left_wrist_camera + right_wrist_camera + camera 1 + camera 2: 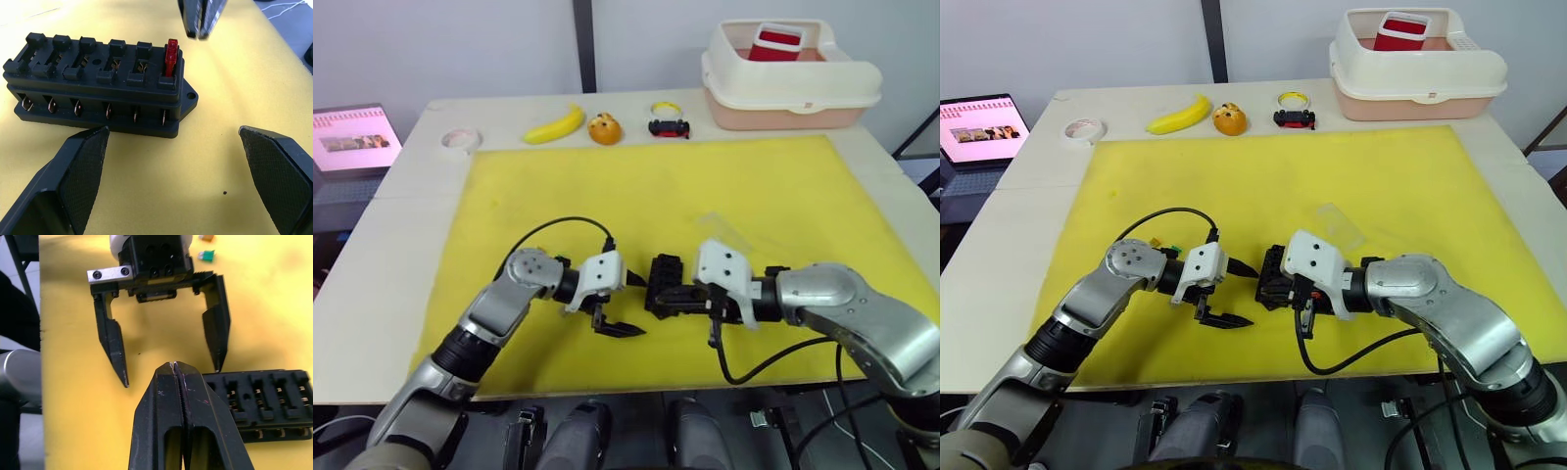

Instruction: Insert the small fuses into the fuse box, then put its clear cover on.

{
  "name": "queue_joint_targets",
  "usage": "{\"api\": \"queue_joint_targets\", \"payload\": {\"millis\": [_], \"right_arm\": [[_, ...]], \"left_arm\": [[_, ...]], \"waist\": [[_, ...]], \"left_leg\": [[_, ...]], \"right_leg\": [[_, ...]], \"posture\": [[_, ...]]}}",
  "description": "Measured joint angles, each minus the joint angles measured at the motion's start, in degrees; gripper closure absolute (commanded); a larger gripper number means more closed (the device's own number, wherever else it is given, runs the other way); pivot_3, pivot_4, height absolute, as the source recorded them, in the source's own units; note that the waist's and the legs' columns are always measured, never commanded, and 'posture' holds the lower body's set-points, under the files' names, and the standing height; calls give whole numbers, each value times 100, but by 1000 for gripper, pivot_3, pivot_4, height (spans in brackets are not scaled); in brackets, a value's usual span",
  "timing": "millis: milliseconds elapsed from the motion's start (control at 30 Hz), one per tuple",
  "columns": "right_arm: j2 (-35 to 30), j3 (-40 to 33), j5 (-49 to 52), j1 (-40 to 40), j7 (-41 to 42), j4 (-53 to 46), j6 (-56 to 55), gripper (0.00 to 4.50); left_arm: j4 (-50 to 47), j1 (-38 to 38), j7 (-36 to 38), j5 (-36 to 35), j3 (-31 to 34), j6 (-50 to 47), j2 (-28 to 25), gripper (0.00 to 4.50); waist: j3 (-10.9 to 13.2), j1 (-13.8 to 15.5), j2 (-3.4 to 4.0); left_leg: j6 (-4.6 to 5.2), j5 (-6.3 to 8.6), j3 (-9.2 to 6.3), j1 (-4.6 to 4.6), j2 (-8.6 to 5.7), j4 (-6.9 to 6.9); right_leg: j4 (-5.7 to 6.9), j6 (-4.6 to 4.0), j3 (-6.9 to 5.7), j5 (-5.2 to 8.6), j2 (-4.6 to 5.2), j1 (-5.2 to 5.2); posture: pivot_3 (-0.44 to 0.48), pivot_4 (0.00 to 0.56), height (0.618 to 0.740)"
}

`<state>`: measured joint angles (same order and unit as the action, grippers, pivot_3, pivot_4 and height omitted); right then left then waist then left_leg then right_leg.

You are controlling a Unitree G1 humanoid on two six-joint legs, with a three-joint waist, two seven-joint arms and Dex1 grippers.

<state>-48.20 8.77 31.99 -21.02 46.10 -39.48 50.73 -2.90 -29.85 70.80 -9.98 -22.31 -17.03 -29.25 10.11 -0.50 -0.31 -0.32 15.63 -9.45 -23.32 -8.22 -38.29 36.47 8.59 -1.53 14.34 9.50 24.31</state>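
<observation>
The black fuse box (98,93) lies on the yellow mat (754,186) between my two grippers. A red fuse (171,55) stands in its end slot; the other slots in that row are empty. My right gripper (197,27) is shut with nothing between its fingers, its tips just above and behind the red fuse. My left gripper (1252,294) is open and faces the end of the box, touching nothing. A green fuse (208,255) and an orange one (206,237) lie loose on the mat behind the left gripper. The clear cover (1340,225) rests flat on the mat beyond the box.
Along the table's far edge lie a tape roll (461,139), a banana (555,125), a small orange object (604,128), a yellow ring (666,108) and a black-and-red toy car (669,127). A cream tub (788,88) stands far right. A laptop (352,139) sits far left.
</observation>
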Motion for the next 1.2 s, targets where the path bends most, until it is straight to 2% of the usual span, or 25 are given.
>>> {"api": "queue_joint_targets", "payload": {"millis": [433,867,1067,1200], "right_arm": [[17,20,-223,271,36,274,-338,4470],[32,446,-845,506,103,603,-1095,4470],[11,360,-768,353,165,536,-850,4470],[-52,-66,-364,-8,168,390,-298,4470]], "left_arm": [[55,0,-2,47,0,8,28,0],[53,0,-24,63,1,0,68,0],[33,0,-57,62,1,-32,65,0],[-48,-17,-16,-30,51,-225,1,0]], "waist": [[0,1,0],[-13,11,-7],[-13,10,-7],[-12,6,-6]], "left_leg": [[0,0,0,0,0,0],[0,0,-1,12,0,0],[0,0,-1,12,0,-1],[0,0,-2,8,0,0]], "right_leg": [[0,0,0,0,0,0],[0,0,0,0,0,-15],[-1,0,0,0,0,-16],[-1,0,0,0,0,-10]], "posture": [[0,150,740],[0,150,740],[0,150,740],[0,150,740]]}}
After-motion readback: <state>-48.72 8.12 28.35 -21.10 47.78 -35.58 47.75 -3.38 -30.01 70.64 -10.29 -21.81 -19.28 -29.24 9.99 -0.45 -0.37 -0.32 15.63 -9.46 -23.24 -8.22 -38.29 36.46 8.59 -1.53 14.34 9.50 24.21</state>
